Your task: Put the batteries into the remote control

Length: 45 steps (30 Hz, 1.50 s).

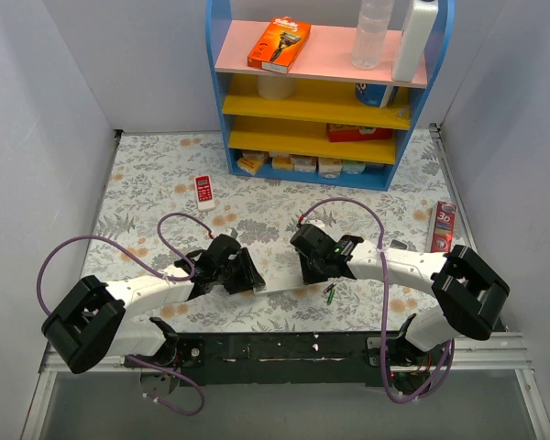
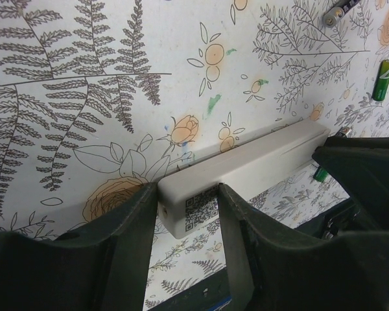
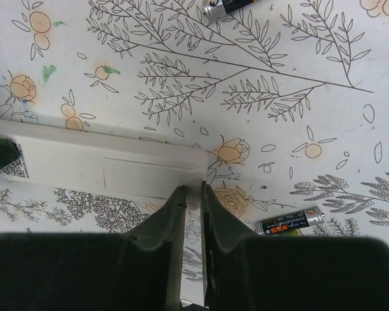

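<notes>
My left claw (image 2: 188,223) is clamped on the long white remote (image 2: 259,159), its fingers at the end that carries a square code label. The remote lies flat on the flowered tablecloth (image 1: 147,192), close to the near edge of the table, and runs from my left claw across to my right one. My right claw (image 3: 193,194) has its fingers (image 3: 165,223) drawn almost together with only a thin slit between them. Their tips sit at the remote's edge by its far corner, just beside the outline of the back cover. I cannot tell whether they nip the rim there. The remote's plain back faces my right wrist camera. Several batteries lie loose on the cloth. A dark battery with an orange band (image 3: 292,221) lies just to the right of my right fingers, apart from the remote. A silver-ended battery (image 3: 236,6) lies farther out, well apart from it. From my left wrist I see a green battery (image 2: 383,80) beyond the remote's far end, and another green one (image 2: 321,173) peeping out partly hidden behind the dark bulk of my right claw. Farther back on the table lie a short red-and-white remote (image 1: 203,191) and a blue shelf (image 1: 218,101) with yellow boards.
</notes>
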Tool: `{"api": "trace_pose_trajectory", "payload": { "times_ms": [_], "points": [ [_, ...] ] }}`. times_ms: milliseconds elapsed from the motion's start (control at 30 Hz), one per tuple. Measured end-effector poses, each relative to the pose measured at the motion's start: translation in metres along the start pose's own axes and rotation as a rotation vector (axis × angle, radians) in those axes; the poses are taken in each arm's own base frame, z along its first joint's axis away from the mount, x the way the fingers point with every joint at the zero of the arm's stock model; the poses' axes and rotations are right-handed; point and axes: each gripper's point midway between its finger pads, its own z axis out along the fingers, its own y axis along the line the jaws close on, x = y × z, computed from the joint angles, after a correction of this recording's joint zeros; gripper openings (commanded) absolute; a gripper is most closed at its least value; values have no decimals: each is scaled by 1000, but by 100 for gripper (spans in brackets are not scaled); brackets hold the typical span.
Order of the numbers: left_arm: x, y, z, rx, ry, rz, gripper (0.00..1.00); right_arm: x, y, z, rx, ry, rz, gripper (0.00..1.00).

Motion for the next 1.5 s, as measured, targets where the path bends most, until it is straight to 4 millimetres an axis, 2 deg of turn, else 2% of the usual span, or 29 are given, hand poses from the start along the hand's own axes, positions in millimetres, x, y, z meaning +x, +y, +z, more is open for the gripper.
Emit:
{"api": "trace_pose_trajectory", "payload": {
  "times_ms": [167, 367, 467, 567, 600, 633, 700, 800, 867, 933, 1067, 1167, 1267, 1433, 1500],
  "points": [
    [0, 0, 0, 3, -2, -10, 43, 0, 1, 0, 22, -2, -20, 18],
    [-2, -3, -1, 24, -31, -36, 57, -2, 2, -3, 27, -22, -29, 20],
    [-5, -5, -3, 24, -55, -47, 65, -3, 2, -4, 29, -29, -37, 26],
    [-11, -4, -5, 11, -96, -60, 71, -6, 3, -4, 21, -44, -39, 40],
    [-15, -2, -6, 1, -116, -67, 73, -8, 3, -4, 15, -52, -38, 49],
    [-19, 0, -6, -10, -136, -75, 76, -12, 3, -5, 7, -68, -32, 53],
    [-28, 6, -9, -32, -178, -92, 88, -19, 0, -9, -12, -110, -20, 64],
    [-42, 15, -17, -70, -240, -113, 98, -37, -12, -21, -16, -181, 6, 73],
    [-48, 24, -23, -106, -278, -125, 98, -61, -23, -39, -18, -277, 31, 74],
    [-55, 28, -33, -129, -318, -129, 98, -75, -33, -51, -10, -333, 50, 74],
    [-77, 11, -63, -83, -422, -119, 98, -93, -50, -78, -18, -454, 68, 71],
    [-89, -5, -81, -25, -474, -98, 98, -86, -45, -80, -65, -449, 46, 71],
    [-87, -10, -80, -19, -450, -61, 98, -71, -37, -66, -107, -377, 23, 71],
    [-55, 10, -43, -120, -248, 12, 98, -25, -19, -31, -137, -191, -31, 72],
    [-41, 17, -32, -149, -178, 32, 96, -14, -13, -23, -139, -150, -43, 72]
  ]
}}
